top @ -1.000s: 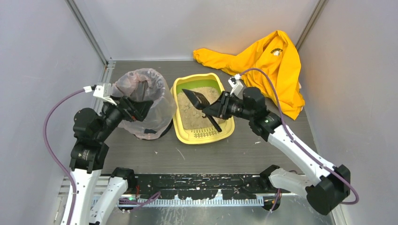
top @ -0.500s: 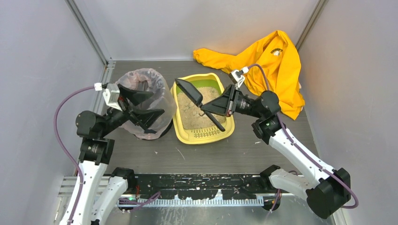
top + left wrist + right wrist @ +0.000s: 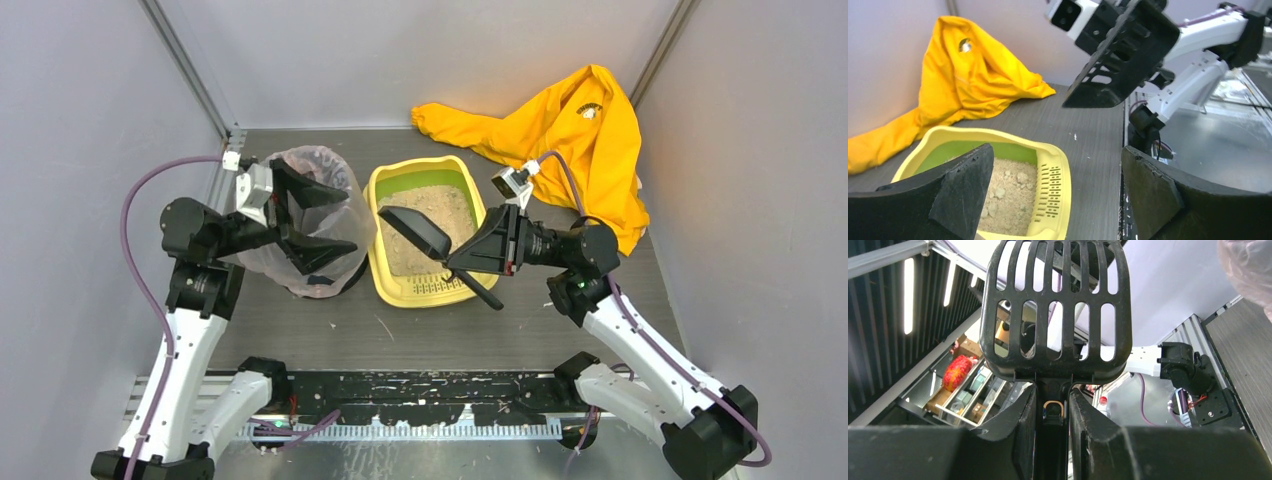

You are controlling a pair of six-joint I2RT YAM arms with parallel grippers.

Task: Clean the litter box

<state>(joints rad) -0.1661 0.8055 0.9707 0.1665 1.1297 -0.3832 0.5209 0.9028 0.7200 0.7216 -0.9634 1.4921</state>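
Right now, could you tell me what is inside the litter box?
Beige sandy litter with small clumps lies in the litter box. The black scoop above hides part of it; anything buried cannot be seen.

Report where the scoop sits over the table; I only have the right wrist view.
Observer: The scoop hangs tilted above the litter box, its head over the sand.
Operator: Locate the bin.
Observer: The bagged bin stands close beside the litter box, on its left.
Operator: Check the left gripper.
Observer: The left gripper is open and empty. In the top view it is in front of the bin's bag, facing the litter box.
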